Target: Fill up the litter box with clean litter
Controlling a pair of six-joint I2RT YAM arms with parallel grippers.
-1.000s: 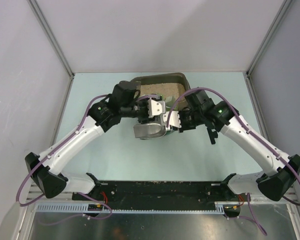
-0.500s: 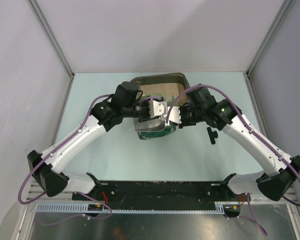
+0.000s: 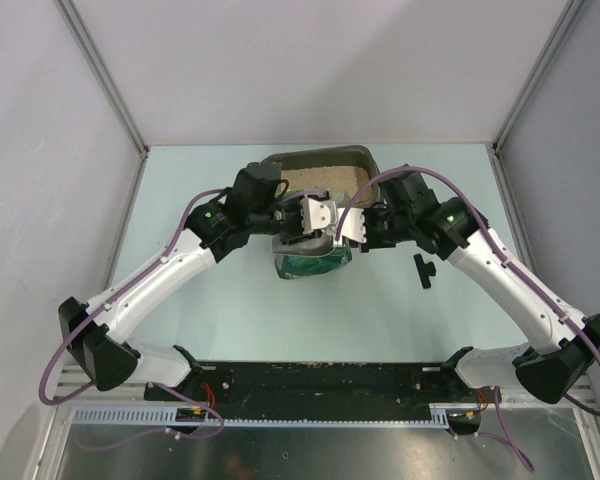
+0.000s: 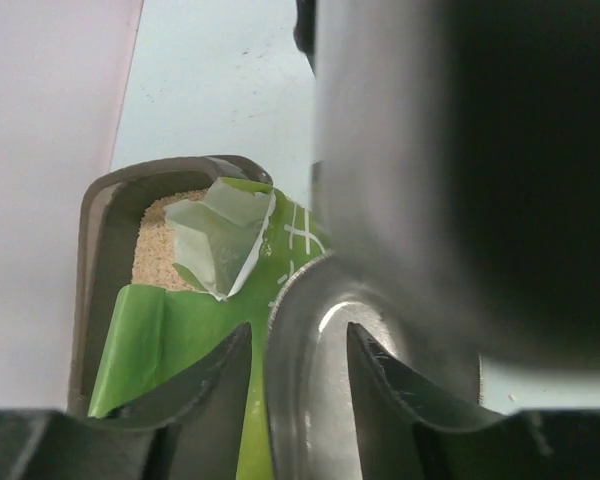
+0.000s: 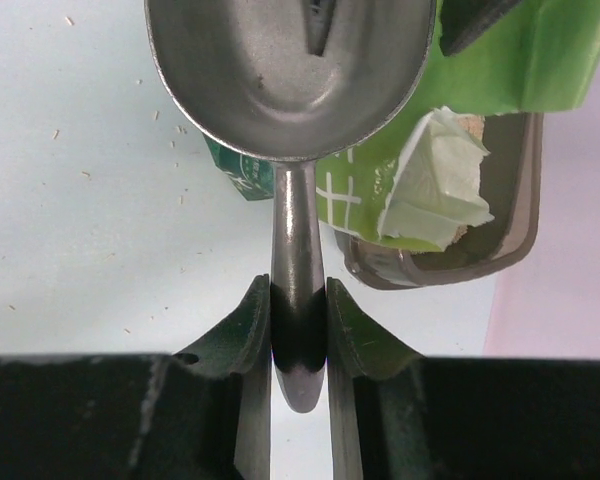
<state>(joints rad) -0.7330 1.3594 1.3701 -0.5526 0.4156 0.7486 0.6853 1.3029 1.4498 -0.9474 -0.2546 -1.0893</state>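
The dark litter box sits at the back centre with clean litter in it. It also shows in the left wrist view and the right wrist view. A green pouch leans with its torn top over the box's near rim. My right gripper is shut on the handle of a silver scoop, whose empty bowl hangs over the pouch. My left gripper has its jaws parted astride the scoop's rim, one finger over the pouch. It pinches nothing that I can see.
A small black part lies on the pale table right of the pouch. Grey walls close in the back and sides. Stray granules dot the table near the scoop.
The scoop bowl has moved off the pouch towards the box, so the pouch's green face now shows. My right gripper has shifted slightly towards the box.
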